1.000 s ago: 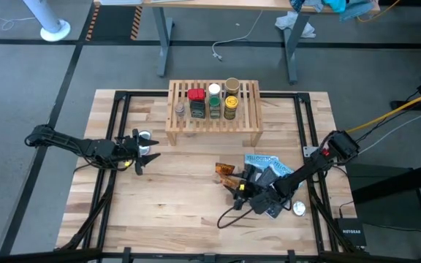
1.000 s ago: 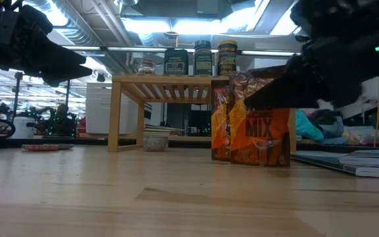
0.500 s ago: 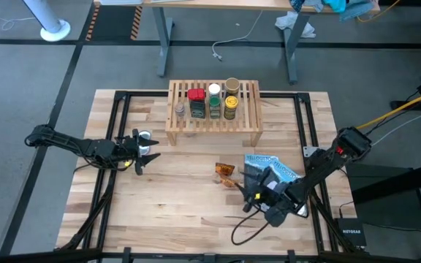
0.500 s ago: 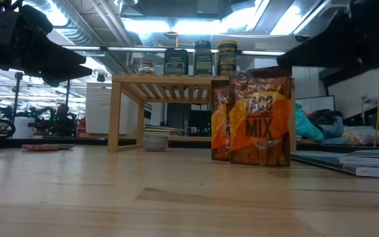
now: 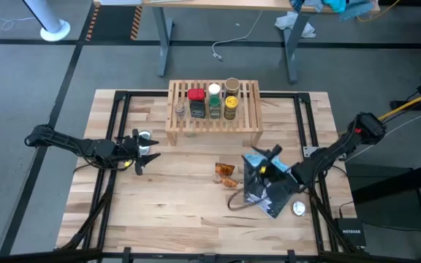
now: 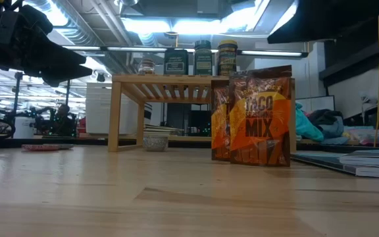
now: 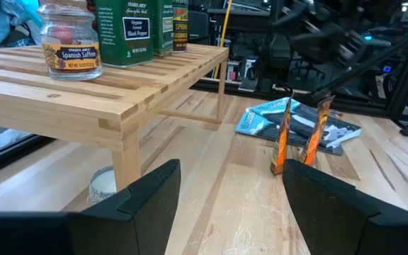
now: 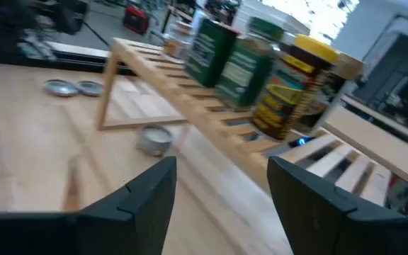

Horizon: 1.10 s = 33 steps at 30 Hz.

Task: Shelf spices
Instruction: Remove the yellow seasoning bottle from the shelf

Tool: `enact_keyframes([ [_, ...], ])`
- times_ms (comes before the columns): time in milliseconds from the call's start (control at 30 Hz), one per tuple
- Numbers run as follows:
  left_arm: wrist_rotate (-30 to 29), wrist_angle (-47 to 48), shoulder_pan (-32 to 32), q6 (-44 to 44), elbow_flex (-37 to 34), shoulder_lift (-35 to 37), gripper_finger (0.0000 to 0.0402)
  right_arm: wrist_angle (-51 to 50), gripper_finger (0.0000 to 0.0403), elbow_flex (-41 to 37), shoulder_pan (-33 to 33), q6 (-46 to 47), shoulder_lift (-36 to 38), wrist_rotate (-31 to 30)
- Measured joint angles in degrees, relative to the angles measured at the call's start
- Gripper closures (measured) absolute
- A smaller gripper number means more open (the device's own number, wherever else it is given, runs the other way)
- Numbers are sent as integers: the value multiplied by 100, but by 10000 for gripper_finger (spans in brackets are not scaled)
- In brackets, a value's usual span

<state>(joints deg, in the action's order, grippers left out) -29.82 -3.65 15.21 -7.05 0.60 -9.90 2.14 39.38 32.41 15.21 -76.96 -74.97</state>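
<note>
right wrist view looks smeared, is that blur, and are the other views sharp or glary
Right wrist view: motion-blurred, the yellow-capped jar and shelf streak, labels unreadable. Left wrist view: crisp, the Spanish Saffron jar label reads clearly. Low view: ceiling lights glare overhead, yet the taco mix packet stays legible. High view: evenly lit, no glare.

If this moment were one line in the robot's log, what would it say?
left gripper: open, waiting left of shelf | right gripper: open, empty, above magazines | taco mix packets: upright on table, unshelved
</note>
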Motion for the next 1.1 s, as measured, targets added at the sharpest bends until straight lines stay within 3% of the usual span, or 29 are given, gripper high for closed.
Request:
enact_keyframes([
  [333,0,1,1,0,2,-1,160,-174,175,0,-1333,-90,719,1398],
  [667,0,-1,1,0,2,1,160,850,175,-2,-2848,-1392,740,2966],
  [900,0,-1,1,0,2,1,160,1028,174,-2,-3669,-1463,740,3962],
  [1100,0,-1,0,0,0,0,160,1080,132,-2,-4120,-1468,739,4611],
])
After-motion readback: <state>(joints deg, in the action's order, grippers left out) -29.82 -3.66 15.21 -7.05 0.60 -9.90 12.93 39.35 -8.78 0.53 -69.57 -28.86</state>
